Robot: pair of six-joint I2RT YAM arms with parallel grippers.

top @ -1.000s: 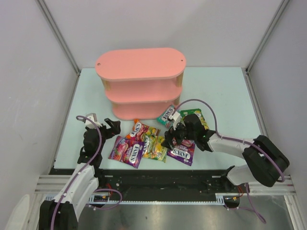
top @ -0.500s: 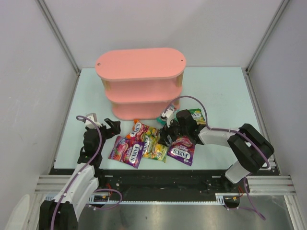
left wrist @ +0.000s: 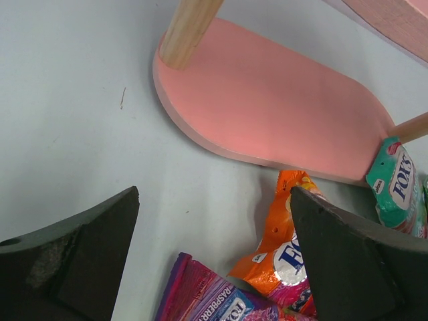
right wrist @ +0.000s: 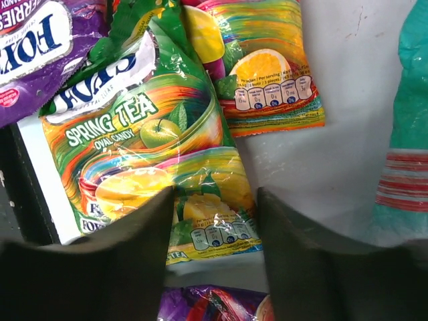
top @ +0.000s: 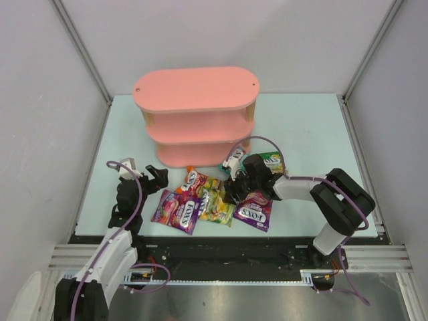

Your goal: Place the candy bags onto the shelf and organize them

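Mostly bags (top: 212,204) lie bunched on the table (top: 307,127) toward its near edge, just before the shelf (top: 197,90). Left gripper (top: 158,179) is spread wide beside the purple bag (top: 177,210). Right gripper (right wrist: 215,194) sits over the yellow-green bag (right wrist: 154,147), jaws half apart; pinching or not, cannot tell.

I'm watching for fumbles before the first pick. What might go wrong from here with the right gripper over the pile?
The right gripper straddles only the lower edge of the glossy Spring Tea bag; a pinch there may slip. That bag's top overlaps the fruit-print bag and abuts a purple bag, so lifting it could drag them.
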